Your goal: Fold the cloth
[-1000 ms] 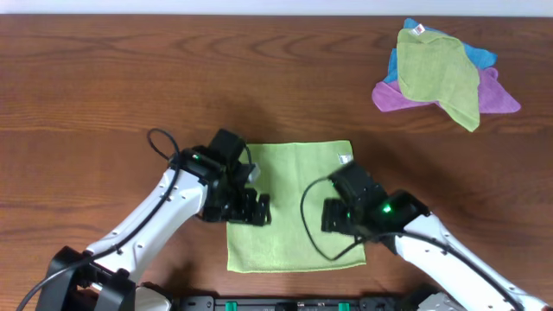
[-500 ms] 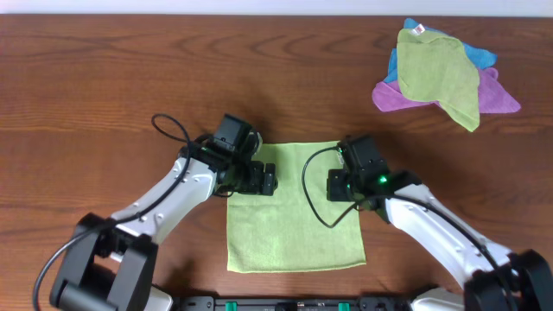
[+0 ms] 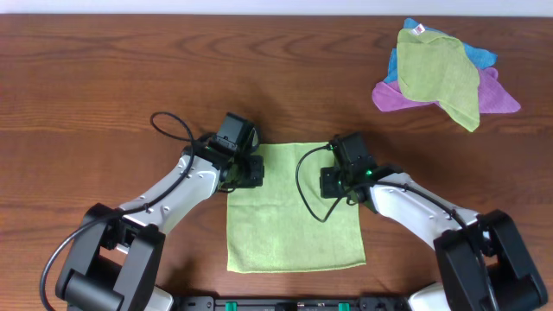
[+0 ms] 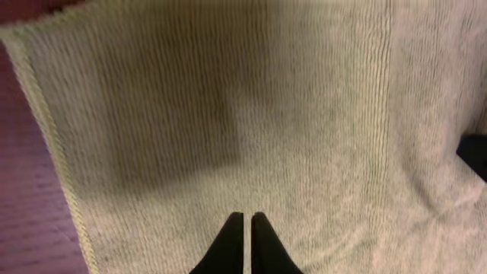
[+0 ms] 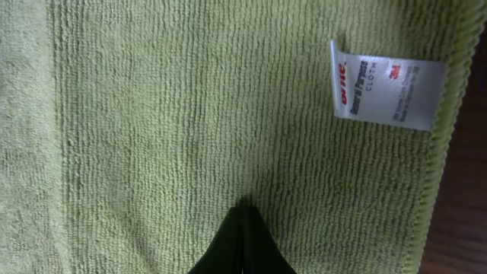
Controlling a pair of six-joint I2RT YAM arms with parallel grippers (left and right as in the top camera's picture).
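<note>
The lime-green cloth lies flat and square on the wooden table, near the front edge. My left gripper sits on its far left corner area and my right gripper on its far right corner area. In the left wrist view the left gripper is shut, tips pressed into the cloth, with only a thin sliver of fabric between them. The right gripper is shut too, tips dimpling the cloth a little way in from its white tag and hemmed edge.
A pile of other cloths, olive-green on top of blue and purple ones, lies at the far right of the brown table. Each arm's black cable loops out beside its wrist.
Both grippers have moved from the middle of the cloth to its far corners. Both have closed their jaws there. The cloth itself lies as before.
</note>
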